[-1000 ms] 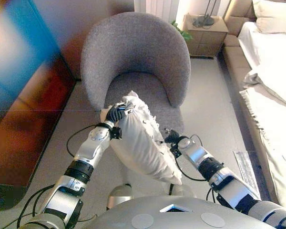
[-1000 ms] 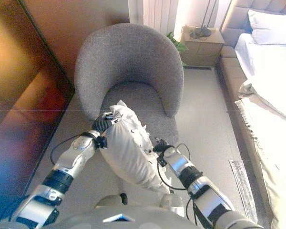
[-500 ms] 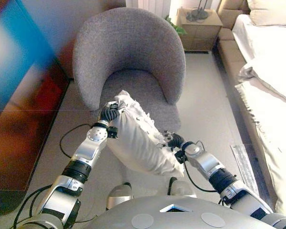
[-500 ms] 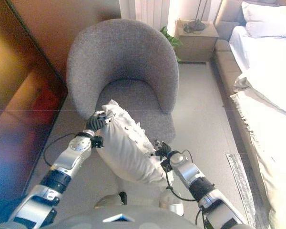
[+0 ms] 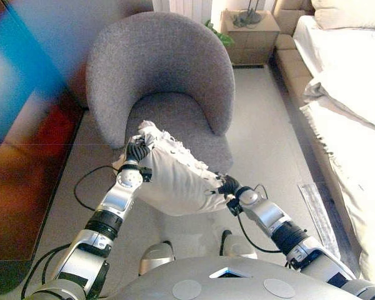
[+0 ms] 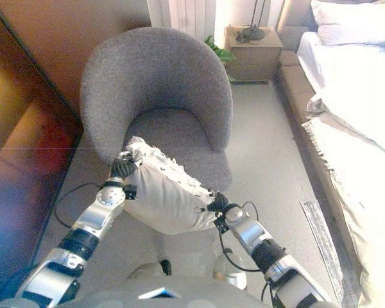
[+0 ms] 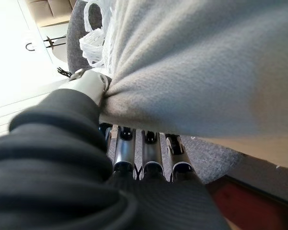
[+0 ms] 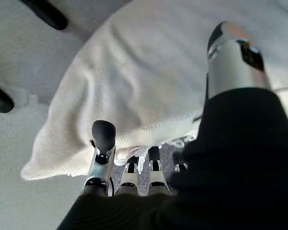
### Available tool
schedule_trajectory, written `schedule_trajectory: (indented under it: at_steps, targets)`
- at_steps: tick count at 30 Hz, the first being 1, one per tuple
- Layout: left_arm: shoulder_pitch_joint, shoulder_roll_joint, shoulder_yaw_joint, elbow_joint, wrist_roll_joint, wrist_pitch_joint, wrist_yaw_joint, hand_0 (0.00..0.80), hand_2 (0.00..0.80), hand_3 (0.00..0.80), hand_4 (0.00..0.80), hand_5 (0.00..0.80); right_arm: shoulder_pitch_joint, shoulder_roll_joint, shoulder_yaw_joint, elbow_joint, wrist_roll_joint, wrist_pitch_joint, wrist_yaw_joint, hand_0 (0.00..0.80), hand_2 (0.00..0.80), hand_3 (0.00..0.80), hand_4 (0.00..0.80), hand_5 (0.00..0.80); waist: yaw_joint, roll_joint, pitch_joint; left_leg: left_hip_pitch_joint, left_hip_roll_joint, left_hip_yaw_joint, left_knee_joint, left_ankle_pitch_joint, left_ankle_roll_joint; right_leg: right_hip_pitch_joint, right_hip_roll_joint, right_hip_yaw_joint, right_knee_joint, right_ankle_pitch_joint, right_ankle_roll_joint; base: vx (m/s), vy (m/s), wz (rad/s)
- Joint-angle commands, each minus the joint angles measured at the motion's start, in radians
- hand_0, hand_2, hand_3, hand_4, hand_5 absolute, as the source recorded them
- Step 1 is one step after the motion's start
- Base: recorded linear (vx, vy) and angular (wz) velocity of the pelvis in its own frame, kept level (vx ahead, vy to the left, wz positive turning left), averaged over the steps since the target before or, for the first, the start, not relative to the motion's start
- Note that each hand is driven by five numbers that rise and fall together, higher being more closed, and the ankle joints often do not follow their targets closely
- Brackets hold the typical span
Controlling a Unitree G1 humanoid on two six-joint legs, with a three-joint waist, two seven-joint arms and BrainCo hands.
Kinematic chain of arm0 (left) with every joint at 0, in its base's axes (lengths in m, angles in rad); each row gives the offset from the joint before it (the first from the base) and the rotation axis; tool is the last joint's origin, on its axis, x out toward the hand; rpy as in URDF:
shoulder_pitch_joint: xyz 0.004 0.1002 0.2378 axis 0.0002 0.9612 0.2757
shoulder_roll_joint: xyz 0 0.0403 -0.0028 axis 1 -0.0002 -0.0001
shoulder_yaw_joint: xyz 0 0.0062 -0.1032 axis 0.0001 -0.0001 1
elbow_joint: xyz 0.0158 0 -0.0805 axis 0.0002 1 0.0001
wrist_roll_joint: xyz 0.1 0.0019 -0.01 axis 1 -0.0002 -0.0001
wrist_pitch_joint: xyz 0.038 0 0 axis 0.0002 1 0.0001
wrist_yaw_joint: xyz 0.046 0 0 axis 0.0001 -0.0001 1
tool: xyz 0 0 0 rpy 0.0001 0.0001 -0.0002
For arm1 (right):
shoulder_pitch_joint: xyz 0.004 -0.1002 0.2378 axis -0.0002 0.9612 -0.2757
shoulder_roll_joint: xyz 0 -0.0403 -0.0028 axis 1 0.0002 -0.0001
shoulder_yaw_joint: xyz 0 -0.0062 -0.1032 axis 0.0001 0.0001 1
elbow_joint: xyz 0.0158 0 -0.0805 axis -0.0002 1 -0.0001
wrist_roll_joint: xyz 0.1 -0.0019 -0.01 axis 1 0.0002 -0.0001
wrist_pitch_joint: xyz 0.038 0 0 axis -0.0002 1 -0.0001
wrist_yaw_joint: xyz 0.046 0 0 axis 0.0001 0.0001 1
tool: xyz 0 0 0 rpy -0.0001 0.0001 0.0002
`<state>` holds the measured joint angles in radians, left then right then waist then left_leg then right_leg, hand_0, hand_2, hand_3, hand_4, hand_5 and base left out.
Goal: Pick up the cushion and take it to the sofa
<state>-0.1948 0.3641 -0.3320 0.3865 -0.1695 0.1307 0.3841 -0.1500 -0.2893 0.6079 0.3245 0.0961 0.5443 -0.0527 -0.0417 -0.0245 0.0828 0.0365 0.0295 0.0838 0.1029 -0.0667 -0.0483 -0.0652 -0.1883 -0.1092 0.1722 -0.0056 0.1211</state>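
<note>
Cushion (image 5: pixel 175 178) first: the cream pillow is off the ground, held by the left hand just in front of the grey armchair (image 5: pixel 159 69), its far corner near the front lip of the seat. So the pick-up looks done and the carry nearly so; what remains, I'd judge, is to bring it over the seat and let go.

Going by size, the bed (image 5: pixel 347 94) with its white covers runs along the right, well apart from the arms. A dark glossy panel (image 5: pixel 25 156) lines the left side, closer to the left elbow, so that is the tighter flank. The armchair's curved back wraps the seat on three sides, leaving only the front open; that is the one way in. Bare floor (image 5: pixel 269 137) lies between chair and bed, with a wooden nightstand (image 5: pixel 250 34) beyond.

The left hand (image 5: pixel 136 152) grips the cushion's upper corner, thumb pinching into the fabric with the fingers curled beneath, as its wrist view shows. The right hand (image 5: pixel 230 186) is still open at the lower edge by the fringe, thumb and fingers spread.
</note>
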Motion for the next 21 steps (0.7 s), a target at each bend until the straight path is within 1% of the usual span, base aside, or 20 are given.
schedule_trajectory:
  at_steps: [1,6,9,12,15,16,17,21]
  targets:
    - [-0.206,-0.025,0.049,-0.028,-0.004,-0.124,0.047,0.8,0.8,0.8,0.8,0.8,-0.016,0.01,0.04,-0.01,-0.056,-0.005,-0.023,0.0,0.0,0.0,0.0,0.0,-0.003,0.036,-0.015,-0.004,-0.084,0.01,-0.06,0.034,0.081,-0.01,0.035,0.033,0.157,0.035,0.005,0.0,0.0,0.0]
    - [-0.226,-0.038,0.04,-0.068,-0.042,-0.122,0.034,0.8,0.8,0.8,0.8,0.8,-0.049,0.03,0.051,0.062,-0.13,-0.026,-0.045,0.0,0.0,0.0,0.0,0.0,0.007,0.037,-0.017,-0.008,-0.085,0.006,-0.056,0.03,0.081,-0.004,0.029,0.022,0.143,0.028,0.003,0.0,0.0,0.0]
    - [-0.235,-0.043,0.035,-0.088,-0.065,-0.114,0.023,0.8,0.8,0.8,0.8,0.8,-0.074,0.044,0.061,0.109,-0.193,-0.016,-0.057,0.0,0.0,0.0,0.0,0.0,0.015,0.039,-0.022,-0.008,-0.085,0.004,-0.054,0.028,0.08,0.0,0.026,0.017,0.14,0.025,0.003,0.0,0.0,0.0]
    - [-0.251,-0.051,0.025,-0.107,-0.075,-0.1,0.013,0.8,0.8,0.8,0.8,0.8,-0.107,0.074,0.075,0.179,-0.224,-0.003,-0.093,0.0,0.0,0.0,0.0,0.0,0.025,0.042,-0.027,-0.009,-0.085,0.002,-0.053,0.028,0.081,0.005,0.022,0.009,0.135,0.02,0.002,0.0,0.0,0.0]
    - [-0.271,-0.06,0.01,-0.117,-0.083,-0.086,0.004,0.8,0.8,0.8,0.8,0.8,-0.143,0.113,0.083,0.259,-0.219,-0.012,-0.145,0.0,0.0,0.0,0.0,0.0,0.038,0.047,-0.034,-0.009,-0.087,-0.006,-0.053,0.027,0.083,0.013,0.02,-0.001,0.128,0.012,-0.001,0.029,-0.012,0.04]
    - [-0.28,-0.064,0.002,-0.123,-0.087,-0.076,0.004,0.8,0.8,0.8,0.8,0.8,-0.16,0.127,0.084,0.285,-0.202,-0.016,-0.164,0.709,0.709,0.709,0.709,0.709,0.043,0.05,-0.036,-0.009,-0.087,-0.009,-0.052,0.026,0.084,0.016,0.019,-0.005,0.127,0.007,-0.003,0.024,-0.003,0.06]
    - [-0.286,-0.067,-0.004,-0.127,-0.092,-0.07,0.002,0.8,0.8,0.8,0.8,0.8,-0.17,0.138,0.086,0.305,-0.186,-0.024,-0.182,0.8,0.8,0.8,0.8,0.8,0.047,0.052,-0.038,-0.009,-0.088,-0.012,-0.053,0.027,0.084,0.019,0.018,-0.009,0.125,0.005,-0.003,0.028,-0.005,0.08]
    - [-0.303,-0.07,-0.025,-0.137,-0.101,-0.055,0.004,0.8,0.8,0.8,0.8,0.8,-0.196,0.163,0.081,0.35,-0.13,-0.056,-0.223,0.8,0.8,0.8,0.8,0.8,0.058,0.054,-0.042,-0.006,-0.091,-0.022,-0.056,0.025,0.085,0.029,0.014,-0.02,0.116,0.001,-0.003,0.015,-0.01,0.14]
